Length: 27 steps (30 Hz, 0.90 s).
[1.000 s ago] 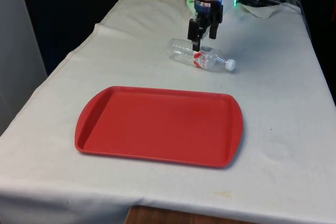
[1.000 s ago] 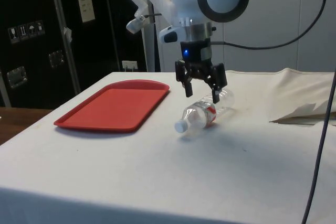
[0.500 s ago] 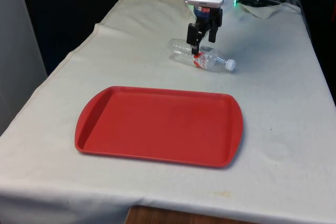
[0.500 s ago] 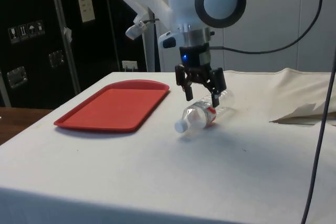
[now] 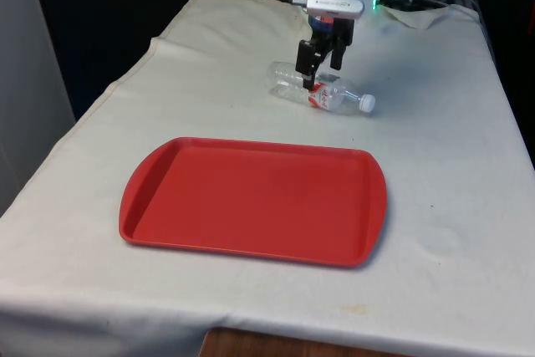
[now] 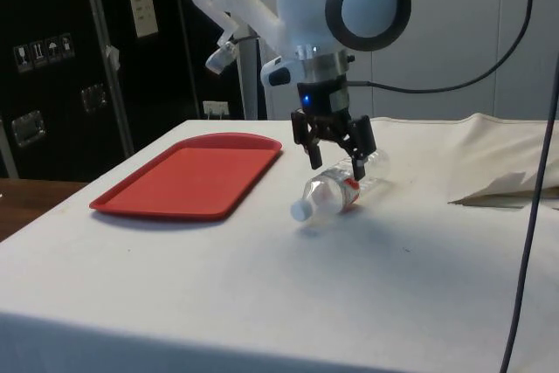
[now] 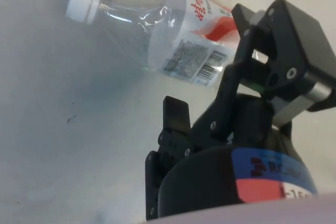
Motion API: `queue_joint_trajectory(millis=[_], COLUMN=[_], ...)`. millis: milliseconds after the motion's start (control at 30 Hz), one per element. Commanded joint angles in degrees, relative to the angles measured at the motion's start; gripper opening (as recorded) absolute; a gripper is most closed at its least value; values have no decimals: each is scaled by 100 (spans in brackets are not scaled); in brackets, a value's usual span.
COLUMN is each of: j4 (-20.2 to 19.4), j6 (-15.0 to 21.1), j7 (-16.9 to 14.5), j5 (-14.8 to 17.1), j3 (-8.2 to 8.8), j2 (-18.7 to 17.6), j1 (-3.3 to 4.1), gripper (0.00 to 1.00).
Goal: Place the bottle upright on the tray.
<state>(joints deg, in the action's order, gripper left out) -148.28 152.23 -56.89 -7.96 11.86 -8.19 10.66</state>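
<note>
1. side view: pincer (image 6: 334, 152) has dropped lower, jaws apart, straddling the plastic water bottle (image 6: 336, 192).
2. bottle lies sideways on counter (image 5: 451, 156), well apart from red tray (image 5: 251, 200); grasp looks next.

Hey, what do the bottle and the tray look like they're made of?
The bottle looks like thin clear plastic: you can see through it, and it carries a white screw cap and a red and white label. The tray looks like moulded red plastic, smooth with a dull sheen and a raised rim.
</note>
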Motion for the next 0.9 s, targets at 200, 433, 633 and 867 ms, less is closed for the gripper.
queue_joint_trajectory(millis=[200, 433, 633, 867], j4=[23, 40, 235, 321], j6=[-46, -132, -407, -584], j7=[143, 109, 372, 556], j5=[-160, -126, -464, -688], j3=[11, -6, 52, 34], j2=[-6, 0, -86, -115], j1=[11, 11, 52, 63], gripper=[100, 100, 100, 100])
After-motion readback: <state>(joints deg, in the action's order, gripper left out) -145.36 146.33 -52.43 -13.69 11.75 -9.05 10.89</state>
